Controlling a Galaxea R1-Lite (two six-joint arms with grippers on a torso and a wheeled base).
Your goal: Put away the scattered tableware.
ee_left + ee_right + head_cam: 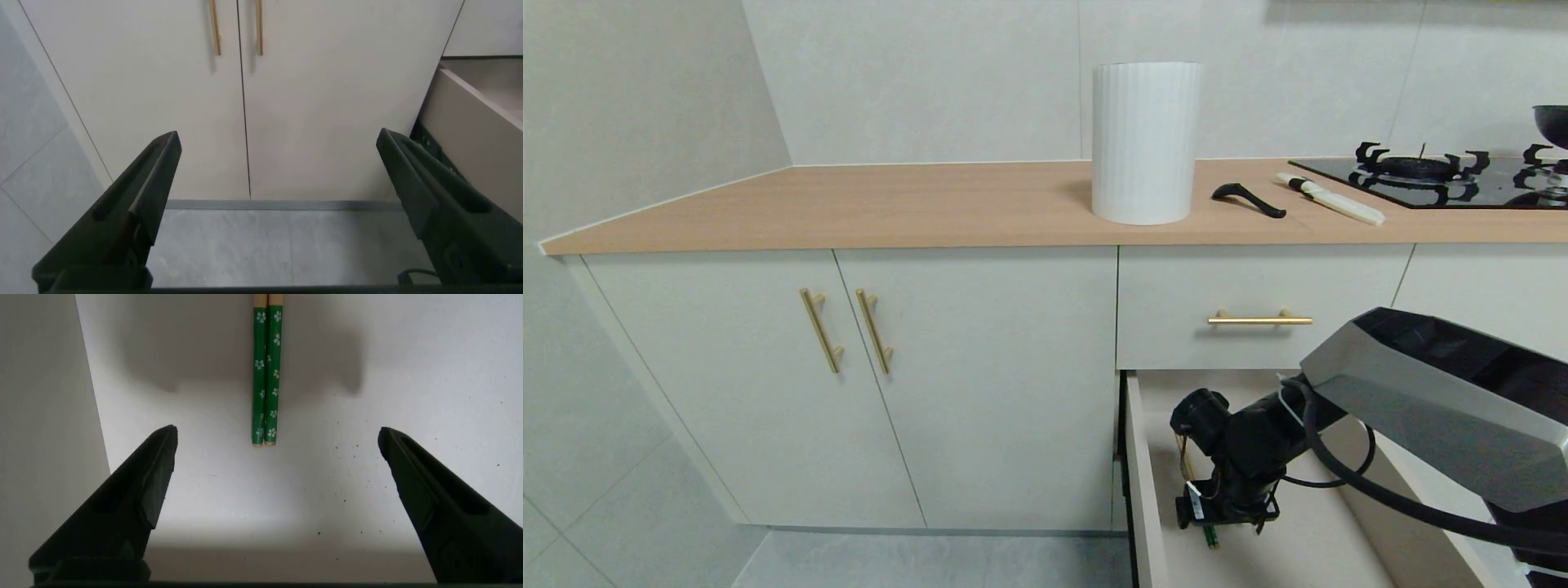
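A pair of green chopsticks (267,367) with small white flowers lies side by side on the pale floor of the open lower drawer (1137,457). My right gripper (278,437) hangs just above them inside the drawer, open, its fingers well clear on either side. In the head view the right gripper (1213,523) is low in the drawer, with the chopsticks' green ends (1210,535) just under it. On the wooden counter lie a black spoon (1248,198) and a white-handled knife (1330,198). My left gripper (278,139) is open and holds nothing, low before the cabinet doors.
A tall white ribbed container (1145,140) stands on the counter, left of the spoon. A black gas hob (1437,175) is at the far right. Above the open drawer is a shut drawer with a gold handle (1259,320). Two cabinet doors (849,367) are left.
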